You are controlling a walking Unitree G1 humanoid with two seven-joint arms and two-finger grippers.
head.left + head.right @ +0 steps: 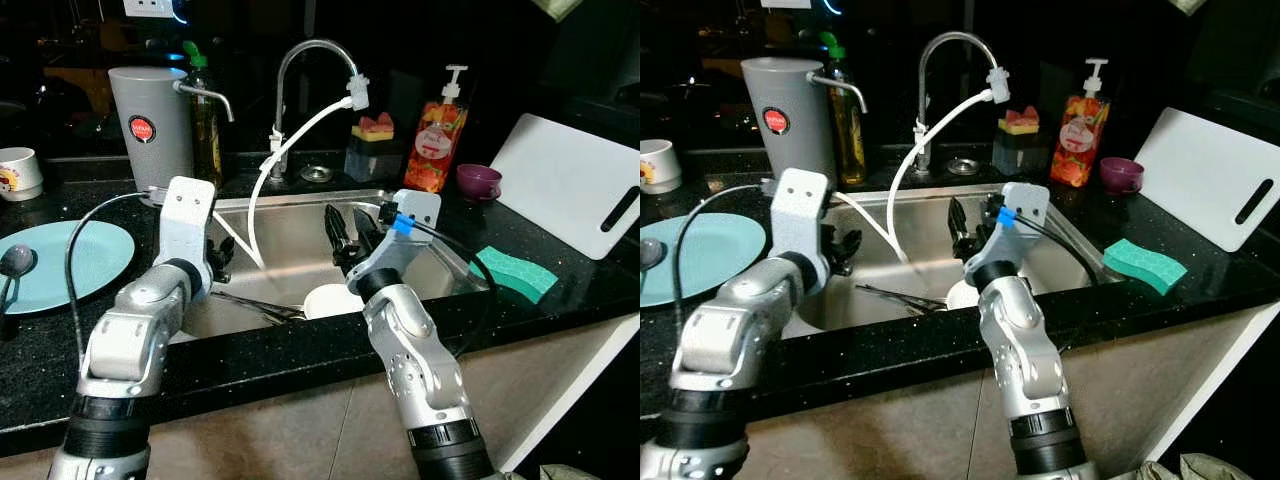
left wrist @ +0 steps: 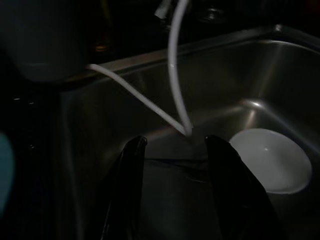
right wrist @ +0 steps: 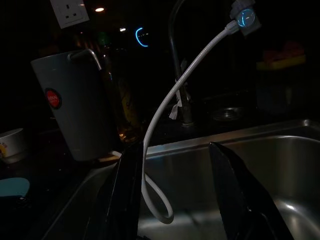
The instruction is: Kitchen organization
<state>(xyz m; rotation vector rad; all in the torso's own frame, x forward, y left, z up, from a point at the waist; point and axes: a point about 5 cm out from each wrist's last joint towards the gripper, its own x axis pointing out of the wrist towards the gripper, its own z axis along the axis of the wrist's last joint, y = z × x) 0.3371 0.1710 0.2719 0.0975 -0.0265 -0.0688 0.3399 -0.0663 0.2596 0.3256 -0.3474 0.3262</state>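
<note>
Lying flat in sink (image 1: pixel 300 215), white bowl (image 2: pixel 270 160)

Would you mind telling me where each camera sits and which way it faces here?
Left eye view: on the head, looking down at the sink; both silver arms show, left gripper and right gripper over the basin.
Right eye view: the head's other eye, same scene, slightly shifted.
Left wrist view: on the left wrist, looking into the basin at the white bowl; open black fingers show.
Right wrist view: on the right wrist, facing the grey dispenser and faucet; open fingers show.
Both wrist views share the white hose.
</note>
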